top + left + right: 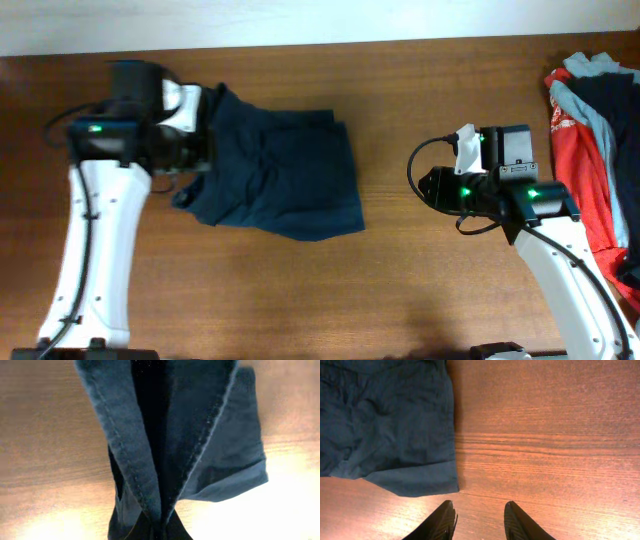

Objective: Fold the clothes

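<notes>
We judged the fold to be at its opening step: the clothes [285,175] lay spread and rumpled at centre left of the overhead frame, not yet doubled over. Their left edge was raised at the left gripper [203,112] in the upper left. In the left wrist view only the tips of the fingers showed, but the navy cloth gathered to a tight pinch at the bottom middle of the frame. From that we took those jaws to be closed on a hem. The right gripper [479,515] hung over bare table [420,290] at centre right, its jaws parted a moderate way and holding nothing. The garment's lower right corner lay near it, up and to the left in its own view. A red garment [590,170] sat apart at the right edge. The next move, we thought, called for carrying the pinched edge across the cloth toward the right, keeping it taut, while the free gripper took or pinned the far side
</notes>
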You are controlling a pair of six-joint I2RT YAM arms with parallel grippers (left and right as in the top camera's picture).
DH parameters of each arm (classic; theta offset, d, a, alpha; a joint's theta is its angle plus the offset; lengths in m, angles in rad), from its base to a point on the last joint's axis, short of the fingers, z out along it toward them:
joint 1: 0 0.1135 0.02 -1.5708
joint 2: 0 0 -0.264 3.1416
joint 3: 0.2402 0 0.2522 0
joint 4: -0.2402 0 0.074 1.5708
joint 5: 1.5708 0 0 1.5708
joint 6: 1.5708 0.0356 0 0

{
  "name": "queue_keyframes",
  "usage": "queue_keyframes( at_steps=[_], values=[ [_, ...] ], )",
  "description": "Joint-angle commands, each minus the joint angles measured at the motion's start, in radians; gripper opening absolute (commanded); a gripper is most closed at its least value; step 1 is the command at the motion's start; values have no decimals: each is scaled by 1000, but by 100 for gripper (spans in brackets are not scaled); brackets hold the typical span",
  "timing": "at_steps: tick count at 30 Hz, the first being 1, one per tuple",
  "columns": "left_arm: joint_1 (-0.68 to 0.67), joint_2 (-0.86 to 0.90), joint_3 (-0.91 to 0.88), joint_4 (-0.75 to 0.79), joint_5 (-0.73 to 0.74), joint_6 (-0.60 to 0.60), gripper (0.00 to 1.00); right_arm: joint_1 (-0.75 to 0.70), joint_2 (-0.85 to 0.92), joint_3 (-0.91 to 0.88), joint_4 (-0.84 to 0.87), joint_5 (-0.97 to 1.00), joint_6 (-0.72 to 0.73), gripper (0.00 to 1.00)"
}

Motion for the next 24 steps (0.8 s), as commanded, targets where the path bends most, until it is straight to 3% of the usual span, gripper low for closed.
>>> queue_keyframes(
  at_steps=[1,6,13,24],
  values=[
    [-105,13,23,8,-162,-61,1,-2,-15,0,-6,-10,-10,38],
    [-182,101,23,72,-188,-169,1,-2,-15,0,-22,-10,-10,38],
    [-260,245,23,177,-241,-451,1,-2,-15,0,-45,-10,-10,38],
    [-416,275,45,243,-335,-562,1,-2,-15,0,-62,-10,-10,38]
  ],
)
